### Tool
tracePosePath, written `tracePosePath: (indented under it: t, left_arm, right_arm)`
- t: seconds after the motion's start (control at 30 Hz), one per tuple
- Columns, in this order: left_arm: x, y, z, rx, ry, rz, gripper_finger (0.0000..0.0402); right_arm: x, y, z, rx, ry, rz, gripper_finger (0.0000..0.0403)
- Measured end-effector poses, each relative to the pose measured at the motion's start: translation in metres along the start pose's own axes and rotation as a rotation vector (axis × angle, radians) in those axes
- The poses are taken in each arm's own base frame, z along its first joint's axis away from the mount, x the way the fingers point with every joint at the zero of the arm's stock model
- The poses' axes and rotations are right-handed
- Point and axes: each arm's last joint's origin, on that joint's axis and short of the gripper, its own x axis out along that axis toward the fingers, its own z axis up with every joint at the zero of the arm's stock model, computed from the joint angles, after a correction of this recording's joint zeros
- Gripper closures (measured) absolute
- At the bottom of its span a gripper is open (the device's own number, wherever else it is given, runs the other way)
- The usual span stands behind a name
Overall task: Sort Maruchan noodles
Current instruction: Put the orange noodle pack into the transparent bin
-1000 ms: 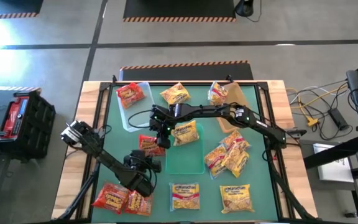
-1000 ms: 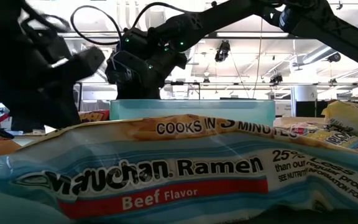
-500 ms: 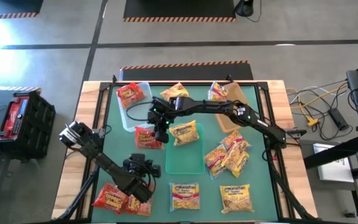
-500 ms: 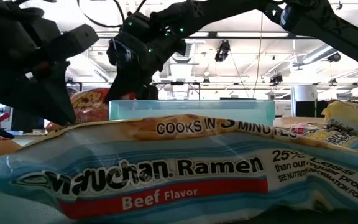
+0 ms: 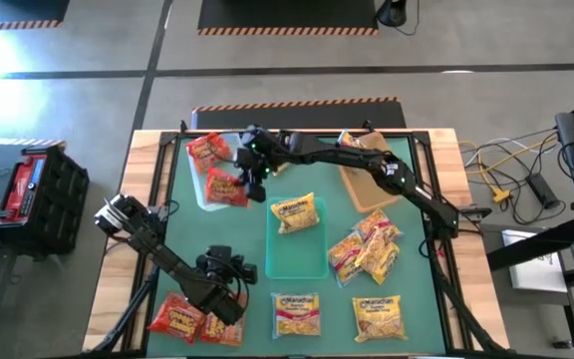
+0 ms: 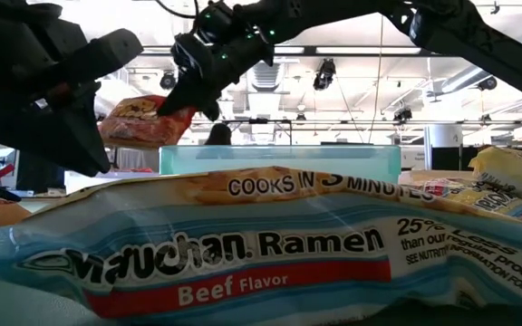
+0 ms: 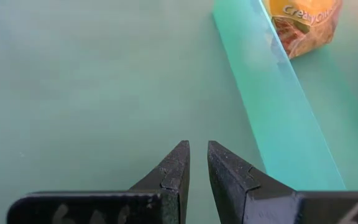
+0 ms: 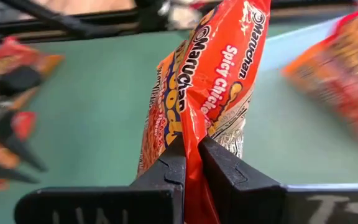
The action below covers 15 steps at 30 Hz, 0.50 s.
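Note:
My right gripper (image 5: 256, 172) reaches across to the table's far left, shut on a red-orange Maruchan packet (image 5: 225, 186) that hangs above the near edge of the clear bin (image 5: 199, 184). Another red packet (image 5: 205, 150) lies in that bin. My left gripper (image 5: 227, 267) hovers slightly open over the bare green mat (image 7: 92, 93) at the near left, with nothing between its fingers. Two red packets (image 5: 172, 319) lie near it. A yellow packet (image 5: 297, 212) lies in the teal bin (image 5: 297, 254). My right gripper pinches one end of the red packet (image 8: 193, 134) between its two fingers. The fingers (image 6: 188, 91) slant down from the table's right. The packet is lifted clear and juts out beyond the fingertips, tilted, toward the table's left (image 6: 139, 122).
A tan bin (image 5: 367, 184) at the far right holds one packet (image 5: 350, 147). Yellow packets lie in a heap at the right (image 5: 367, 249) and singly along the near edge (image 5: 297, 314) (image 5: 380, 317). A beef-flavour packet (image 6: 243, 244) fills the low view's foreground.
My right gripper has risen and swung toward the table's far left corner, carrying the red packet. The packet has come up off the mat beside the teal bin and now hangs by the clear bin, tilted. The gripper has tipped and rolled somewhat on the way.

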Motion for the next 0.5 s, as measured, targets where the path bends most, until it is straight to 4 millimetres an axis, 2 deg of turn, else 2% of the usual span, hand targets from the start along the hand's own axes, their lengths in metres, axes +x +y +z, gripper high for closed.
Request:
tracePosePath:
  t: [0.17,0.37,0.5]
  left_arm:
    - [0.004,0.002,0.007,0.011,-0.021,0.058,0.0361]
    - [0.012,0.003,0.021,0.026,-0.066,0.139,0.0361]
    - [0.015,0.005,0.033,0.043,-0.097,0.189,0.0361]
  right_arm:
    - [-0.006,-0.016,0.01,-0.11,-0.112,-0.096,0.0381]
    - [-0.011,-0.027,0.023,-0.38,-0.234,-0.22,0.0381]
    - [-0.005,-0.031,0.021,-0.455,-0.237,-0.235,0.0381]
